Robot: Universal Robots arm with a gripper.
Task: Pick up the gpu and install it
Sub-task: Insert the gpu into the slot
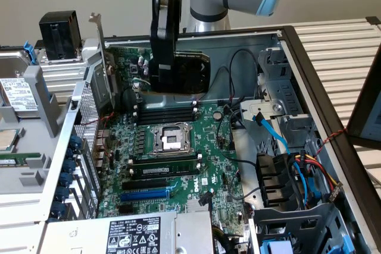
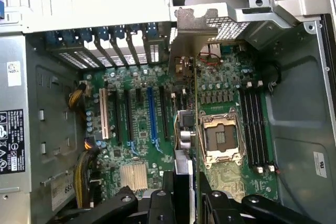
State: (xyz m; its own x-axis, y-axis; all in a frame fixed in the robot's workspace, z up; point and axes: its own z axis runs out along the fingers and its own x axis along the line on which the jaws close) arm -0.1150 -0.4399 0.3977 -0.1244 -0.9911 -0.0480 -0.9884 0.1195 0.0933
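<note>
hanging over the open computer case, the gpu (image 1: 191,72) is a small low-profile card with a black plastic shroud on a green board. a bare metal bracket (image 1: 98,40) stands at its end on the exterior view's left. in the wrist view the gpu (image 2: 189,129) shows edge-on as a thin line, and its bracket (image 2: 197,24) reaches toward the perforated slot wall of the case. the card is held up off the motherboard (image 1: 208,171), above the ram sticks (image 1: 164,111) and beyond the open cpu socket (image 1: 169,138), and it sits in no slot.

the gripper (image 1: 161,78) comes straight down from above. its black fingers (image 2: 168,203) stand partly apart, one on each face of the card, clamped on it about midway along its length.

a black sticker (image 1: 134,236) on the power supply carries white print and rows of marks, too small to read. a white logo (image 1: 190,181) is printed on the motherboard beside the long slots; its letters read dell. a white label (image 1: 15,93) lies on the drive at the exterior view's left, also unreadable.
</note>
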